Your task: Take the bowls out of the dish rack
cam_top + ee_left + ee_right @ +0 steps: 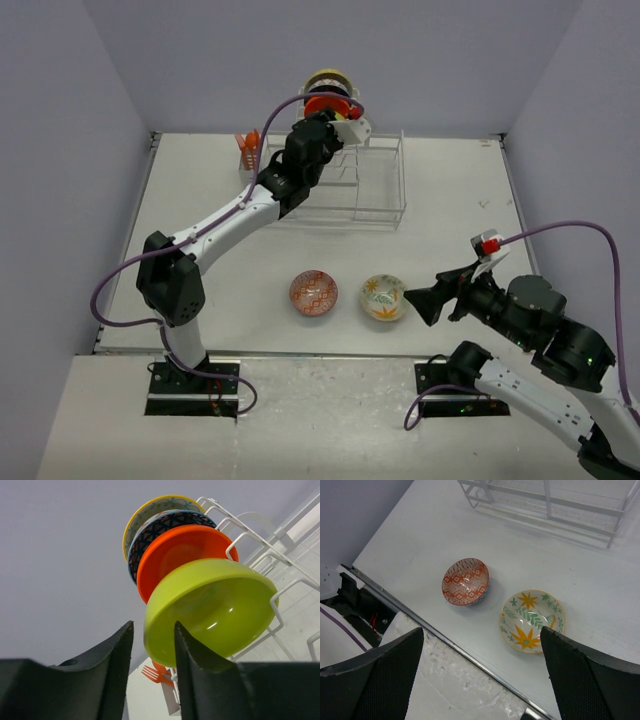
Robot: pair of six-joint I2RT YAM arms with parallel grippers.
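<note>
Five bowls [180, 545] in dish rack [375, 175], distinct only from left wrist; left gripper [154, 627] narrowly apart astride lime bowl [215, 610]; right gripper [481, 635] wide apart.

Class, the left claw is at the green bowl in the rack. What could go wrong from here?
The left claw straddles only the rim of the green bowl; a shallow grip could slip as it lifts.
The orange bowl stands close behind it in the rack, so pulling the green one out might knock it.
</note>
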